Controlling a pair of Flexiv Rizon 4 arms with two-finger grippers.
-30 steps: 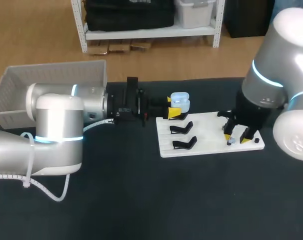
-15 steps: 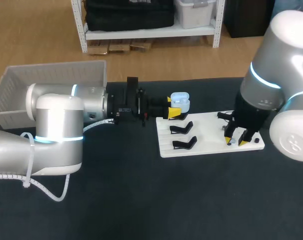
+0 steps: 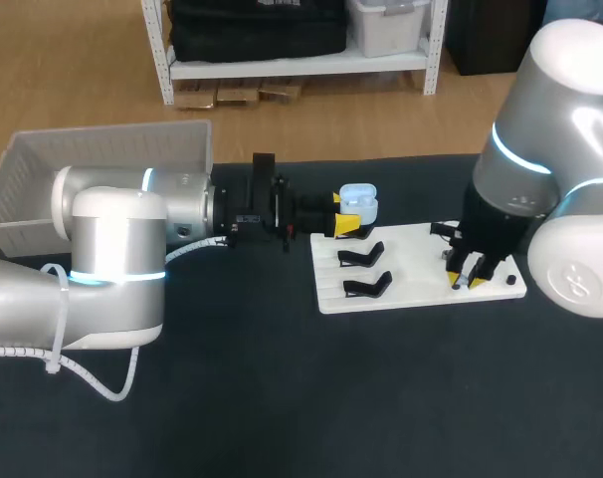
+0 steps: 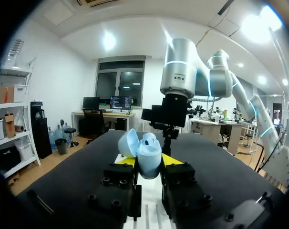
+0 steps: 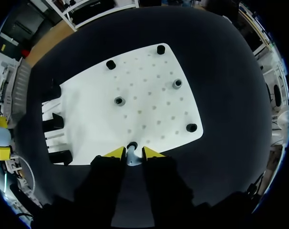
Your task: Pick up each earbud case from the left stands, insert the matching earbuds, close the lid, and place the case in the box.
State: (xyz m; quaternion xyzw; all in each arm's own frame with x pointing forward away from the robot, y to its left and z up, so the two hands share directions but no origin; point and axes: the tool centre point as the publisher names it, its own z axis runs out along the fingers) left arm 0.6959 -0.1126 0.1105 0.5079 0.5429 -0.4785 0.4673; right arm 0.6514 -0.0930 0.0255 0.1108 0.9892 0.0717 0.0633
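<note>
Head view: the left fingers (image 3: 349, 225) clamp a pale blue earbud case (image 3: 358, 199), lid open, by the far left corner of the white board (image 3: 411, 261) on the desk (image 3: 282, 398). The right fingers (image 3: 471, 281) stand at the board's near right edge.

Left wrist view: both yellow tips press the case's sides.

Right wrist view: the tips, set narrow, pinch what seems an earbud (image 5: 131, 153).

earbud case (image 4: 149, 151) base hidden in left hand (image 4: 148, 162), earbud (image 5: 131, 149) in right hand (image 5: 133, 153) indistinct
</note>
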